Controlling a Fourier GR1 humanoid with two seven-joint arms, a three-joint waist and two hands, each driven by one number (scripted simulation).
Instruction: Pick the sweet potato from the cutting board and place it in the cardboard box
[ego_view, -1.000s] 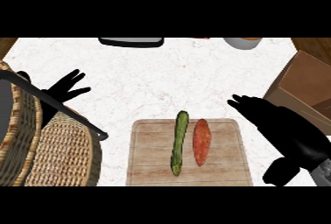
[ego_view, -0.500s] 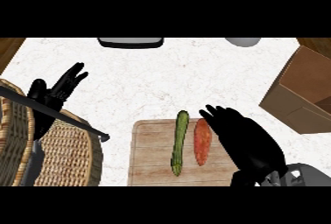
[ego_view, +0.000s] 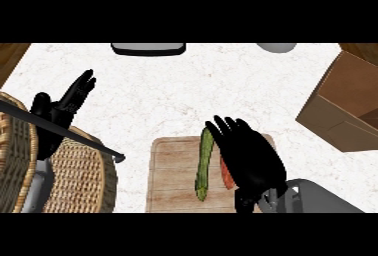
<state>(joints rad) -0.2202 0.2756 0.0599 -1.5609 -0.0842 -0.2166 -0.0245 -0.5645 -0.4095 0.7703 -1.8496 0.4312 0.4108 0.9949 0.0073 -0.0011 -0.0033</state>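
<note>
a: looking down from the head view, what is seen at the cutting board (ego_view: 171, 175)?

b: the right hand (ego_view: 249, 161) is spread flat over the board's right part, palm down, its fingers (ego_view: 221, 130) straight and apart, pointed toward the far side of the counter. nothing is gripped by it. the sweet potato (ego_view: 226, 176) is mostly hidden beneath that hand; only an orange strip is seen along the hand's left edge, lying on the board. whether it is touched by the palm cannot be told.

a: and beside it?

b: a long green vegetable (ego_view: 204, 163) is laid lengthwise on the board, just left of the orange strip, its far end beside the fingertips.

a: where is the cardboard box (ego_view: 344, 107)?

b: it is set at the right edge of the view, well apart from the board, with its opening cut off by the frame.

a: how is the left hand (ego_view: 60, 110) held?

b: it is shown at the left, fingers straight and relaxed, pointing up and away, with nothing held. it is placed over the rim of a wicker basket (ego_view: 77, 172), across which a dark handle bar (ego_view: 63, 130) is laid.

a: anything farther back?

b: a dark tray-like object (ego_view: 148, 48) and a grey round object (ego_view: 277, 47) are seen at the far edge of the white marble counter (ego_view: 184, 95).
</note>
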